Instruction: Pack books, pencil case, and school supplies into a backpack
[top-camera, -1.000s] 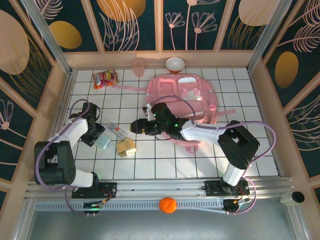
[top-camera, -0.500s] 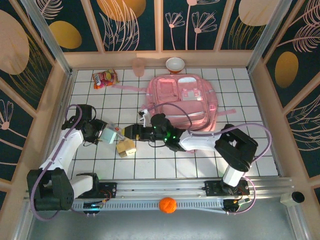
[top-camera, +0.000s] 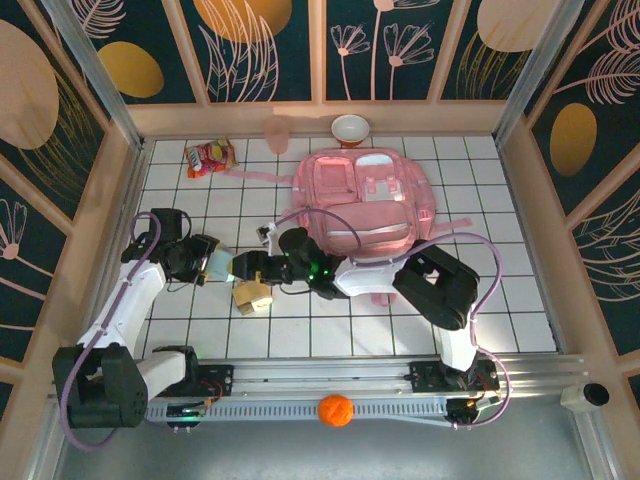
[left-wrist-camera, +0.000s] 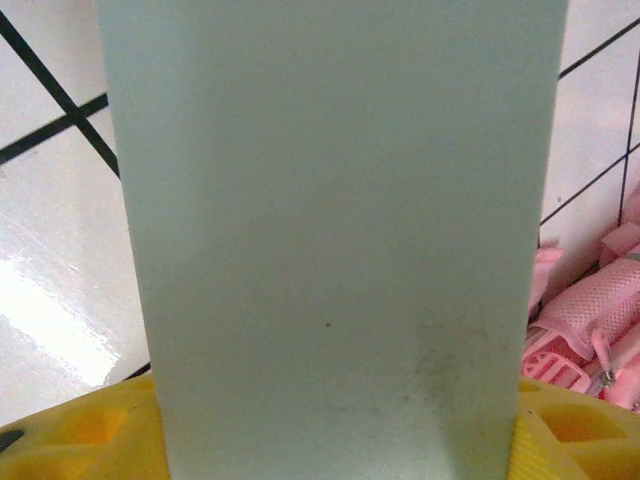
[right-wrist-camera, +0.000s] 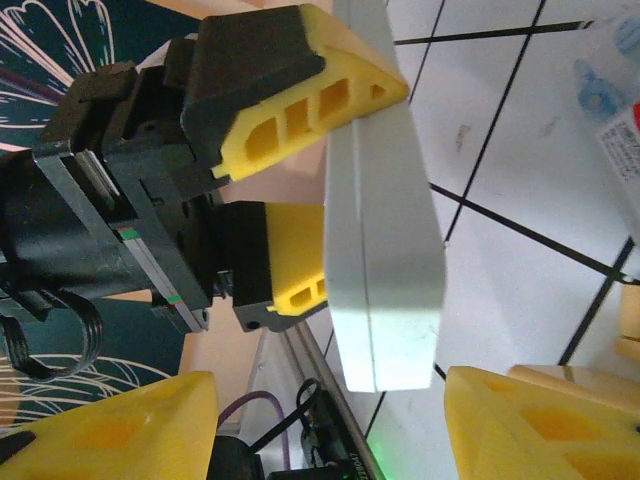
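My left gripper (top-camera: 207, 265) is shut on the pale teal square (top-camera: 220, 266) of the school supplies, held off the table left of centre. In the left wrist view the square (left-wrist-camera: 330, 230) stands upright between my yellow fingertips (left-wrist-camera: 70, 445). My right gripper (top-camera: 242, 268) faces it, open, its fingers (right-wrist-camera: 120, 430) either side of the square's free end (right-wrist-camera: 385, 260) without touching. Tan and yellow blocks (top-camera: 252, 294) lie just below. The pencil case (right-wrist-camera: 618, 120) lies on the tiles beyond. The pink backpack (top-camera: 360, 200) lies at the back centre. The books are out of view.
A red-and-yellow snack packet (top-camera: 210, 157) lies at the back left. A pink cup (top-camera: 277, 132) and a red-rimmed bowl (top-camera: 350, 128) stand by the back wall. Wooden walls enclose the tiled table (top-camera: 480, 290) on three sides.
My left gripper lifted the teal square and carried it right. My right arm swung left, away from the backpack, until its open fingers reached the square's end.
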